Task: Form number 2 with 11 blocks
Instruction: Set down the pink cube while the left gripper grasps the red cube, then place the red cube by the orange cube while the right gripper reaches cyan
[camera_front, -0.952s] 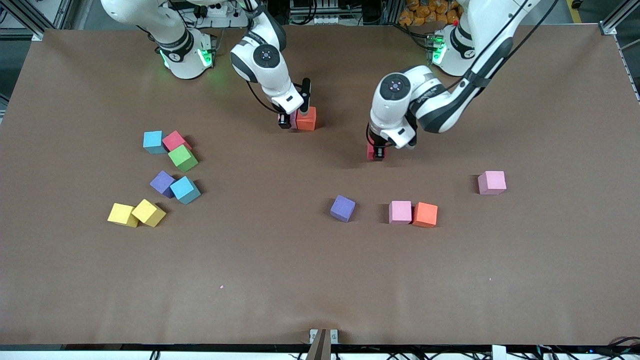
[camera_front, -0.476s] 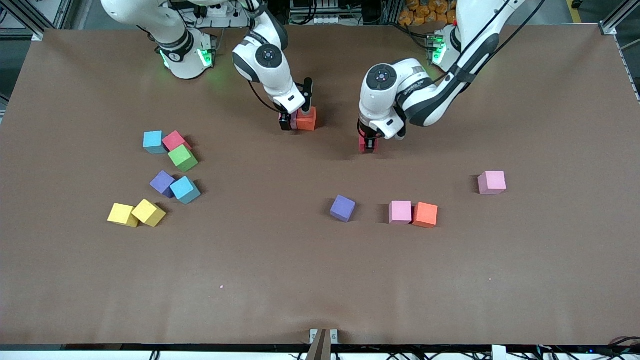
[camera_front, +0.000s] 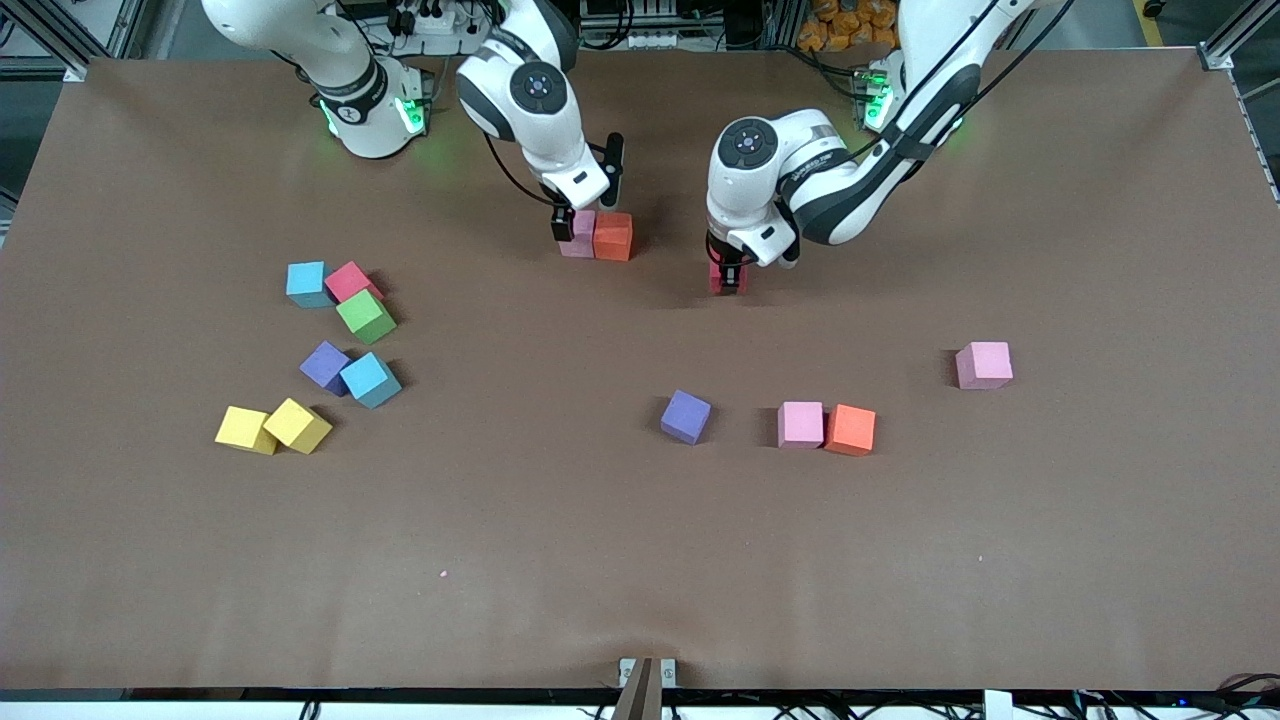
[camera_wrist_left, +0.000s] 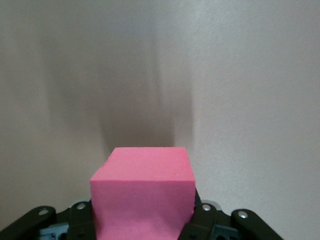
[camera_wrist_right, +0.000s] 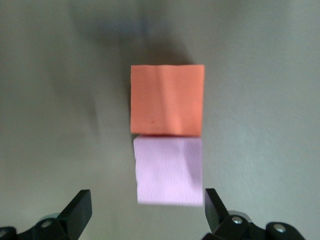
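Opened and lifted, the right gripper (camera_front: 566, 224) has let go of the light pink block (camera_front: 577, 240) it was pressing down a second ago and now hangs just above it, jaws spread wide to either side of it. The left gripper (camera_front: 730, 272) has meanwhile carried its red block (camera_wrist_left: 142, 195) farther from the front camera and toward the right arm's end of the table (camera_front: 640, 560). Its jaws are clamped on that block's sides, low over the table, near the placed pair but apart from it.

That released block touches an orange block (camera_front: 612, 237) side by side, close to the robots' bases.

By count there are fourteen cubes:
- **Light pink, three:** the released one, one (camera_front: 800, 424) touching a second orange block (camera_front: 850, 429), and one alone (camera_front: 984, 364) toward the left arm's end.
- **Purple, two:** one (camera_front: 686, 416) near mid-table, one (camera_front: 325, 366) in the cluster.
- **Light blue, two** (camera_front: 305, 284) (camera_front: 370, 380).
- **Yellow, two**, touching (camera_front: 245, 430) (camera_front: 297, 425).
- **Red, two:** the held one and another (camera_front: 349, 281).
- **Green, one** (camera_front: 365, 316).

The cluster lies toward the right arm's end.
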